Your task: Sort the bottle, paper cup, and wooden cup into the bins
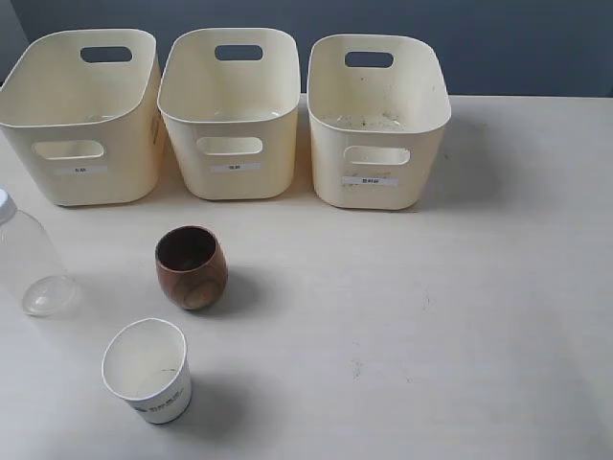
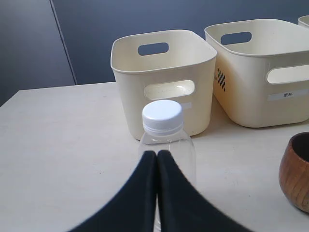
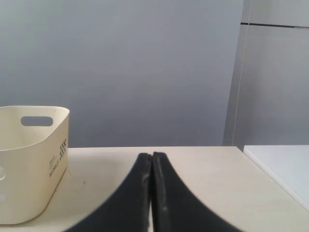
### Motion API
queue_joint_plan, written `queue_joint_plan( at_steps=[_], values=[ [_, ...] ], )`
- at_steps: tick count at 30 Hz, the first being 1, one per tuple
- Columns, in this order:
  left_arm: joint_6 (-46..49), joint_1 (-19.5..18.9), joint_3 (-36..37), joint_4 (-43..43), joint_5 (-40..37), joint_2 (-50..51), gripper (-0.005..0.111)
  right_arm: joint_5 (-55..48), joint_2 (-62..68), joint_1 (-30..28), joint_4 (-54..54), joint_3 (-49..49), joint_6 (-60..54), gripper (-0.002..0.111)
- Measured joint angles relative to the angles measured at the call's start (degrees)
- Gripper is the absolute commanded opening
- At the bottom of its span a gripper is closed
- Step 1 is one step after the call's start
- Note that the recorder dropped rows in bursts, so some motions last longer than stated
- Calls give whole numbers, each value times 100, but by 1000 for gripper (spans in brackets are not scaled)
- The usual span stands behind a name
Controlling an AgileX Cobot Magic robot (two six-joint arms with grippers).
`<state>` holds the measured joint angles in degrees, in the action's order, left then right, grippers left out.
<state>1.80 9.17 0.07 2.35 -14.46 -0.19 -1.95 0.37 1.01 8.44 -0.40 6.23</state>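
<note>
The clear bottle (image 1: 29,259) with its white cap stands at the table's left edge; in the left wrist view the bottle (image 2: 166,140) rises just beyond my shut left gripper (image 2: 157,153), which holds nothing. The dark-brown wooden cup (image 1: 192,267) stands upright mid-left, also at the edge of the left wrist view as the wooden cup (image 2: 295,171). The white paper cup (image 1: 148,371) stands near the front. Three cream bins (image 1: 235,115) line the back. My right gripper (image 3: 152,156) is shut and empty. Neither gripper shows in the exterior view.
The left bin (image 1: 84,120) and right bin (image 1: 378,120) flank the middle one. In the right wrist view one bin (image 3: 31,162) stands to the side, with a white surface (image 3: 285,169) past the table's edge. Bare tabletop (image 1: 460,307) spreads on the right.
</note>
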Motion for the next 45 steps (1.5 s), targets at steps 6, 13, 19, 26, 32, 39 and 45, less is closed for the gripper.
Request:
queue_joint_plan(
  at_steps=[6,13,19,26,32,39,45],
  values=[
    [0,0,0,0,0,0,0,0,0,0,0,0,0,0],
    [0,0,0,0,0,0,0,0,0,0,0,0,0,0],
    [0,0,0,0,0,0,0,0,0,0,0,0,0,0],
    [0,0,0,0,0,0,0,0,0,0,0,0,0,0],
    [0,0,0,0,0,0,0,0,0,0,0,0,0,0],
    [0,0,0,0,0,0,0,138,0,0,0,14,0,0],
    [0,0,0,0,0,0,0,724,-10,0,-1124,28,1229,0]
  ],
)
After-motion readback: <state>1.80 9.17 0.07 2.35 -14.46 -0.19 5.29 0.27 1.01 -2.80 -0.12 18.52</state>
